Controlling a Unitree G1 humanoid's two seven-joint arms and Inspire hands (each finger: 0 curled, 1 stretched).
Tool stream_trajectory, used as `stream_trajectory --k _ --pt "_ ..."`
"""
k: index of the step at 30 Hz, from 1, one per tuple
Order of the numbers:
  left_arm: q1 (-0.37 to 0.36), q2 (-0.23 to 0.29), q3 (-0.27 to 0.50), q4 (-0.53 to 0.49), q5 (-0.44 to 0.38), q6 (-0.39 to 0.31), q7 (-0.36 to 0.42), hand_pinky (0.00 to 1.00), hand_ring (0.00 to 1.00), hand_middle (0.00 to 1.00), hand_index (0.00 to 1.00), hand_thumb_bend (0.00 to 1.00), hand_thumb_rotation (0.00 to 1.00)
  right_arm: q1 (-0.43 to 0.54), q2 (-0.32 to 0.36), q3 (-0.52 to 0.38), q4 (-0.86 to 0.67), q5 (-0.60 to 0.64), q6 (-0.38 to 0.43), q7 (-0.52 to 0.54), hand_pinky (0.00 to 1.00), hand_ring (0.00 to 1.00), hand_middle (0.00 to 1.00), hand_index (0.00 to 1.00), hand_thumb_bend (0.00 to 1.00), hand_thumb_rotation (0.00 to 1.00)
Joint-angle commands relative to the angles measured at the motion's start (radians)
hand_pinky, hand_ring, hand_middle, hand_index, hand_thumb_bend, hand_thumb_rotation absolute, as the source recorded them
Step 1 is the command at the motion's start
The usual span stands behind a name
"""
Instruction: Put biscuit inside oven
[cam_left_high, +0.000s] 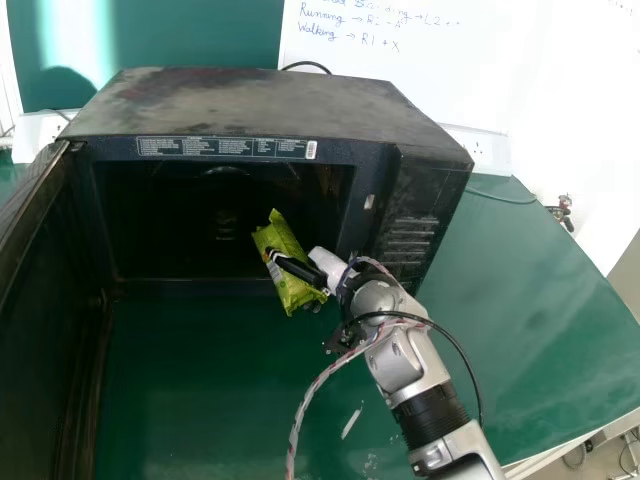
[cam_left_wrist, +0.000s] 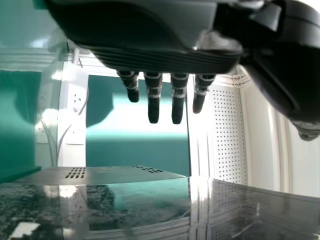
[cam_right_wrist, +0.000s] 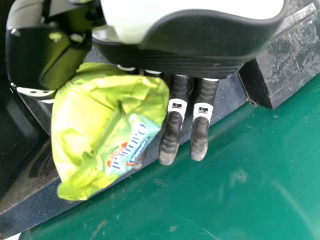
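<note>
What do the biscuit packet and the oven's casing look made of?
The biscuit packet looks like thin, glossy plastic film, perhaps foil-lined: it creases and catches highlights. The oven's casing seems to be painted sheet metal, dull and patchily worn across its flat top.

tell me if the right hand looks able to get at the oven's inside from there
Probably yes: the oven door stands open, and the right hand, holding the biscuit packet, is at the mouth of the cavity, with nothing visible in its way.
</note>
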Motion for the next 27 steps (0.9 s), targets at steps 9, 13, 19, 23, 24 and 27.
stream_trajectory --k 9,13,19,23,24,27 --pt "-0.015 0.014 0.000 0.029 0.023 -0.010 0.007 0.97 0.90 0.93 1.00 1.00 1.00 -0.089 -0.020 -0.049 -0.079 -0.020 -0.002 -0.062 0.25 0.33 0.42 0.49 0.52 0.13" --pt "-0.025 0.016 -0.001 0.035 0.025 -0.007 0.009 0.97 0.90 0.93 0.99 1.00 1.00 -0.074 -0.033 -0.030 -0.117 -0.038 0.014 -0.058 0.23 0.32 0.42 0.49 0.51 0.14" --pt "-0.039 0.021 -0.001 0.057 0.025 -0.016 -0.004 0.98 0.91 0.94 1.00 1.00 1.00 -0.050 -0.054 -0.023 -0.177 -0.056 0.035 -0.052 0.24 0.35 0.43 0.48 0.51 0.14" --pt "-0.048 0.025 -0.002 0.067 0.021 -0.016 -0.009 0.99 0.91 0.94 1.00 1.00 1.00 -0.037 -0.057 -0.038 -0.234 -0.051 0.070 -0.042 0.20 0.29 0.39 0.48 0.51 0.14" --pt "-0.050 0.025 -0.002 0.069 0.022 -0.017 -0.009 0.99 0.91 0.94 1.00 1.00 1.00 -0.036 -0.060 -0.039 -0.246 -0.050 0.077 -0.037 0.20 0.29 0.38 0.48 0.51 0.14" --pt "-0.055 0.024 -0.004 0.071 0.025 -0.018 -0.008 0.99 0.91 0.94 1.00 1.00 1.00 -0.028 -0.072 -0.036 -0.283 -0.053 0.092 -0.031 0.23 0.34 0.43 0.48 0.51 0.14"
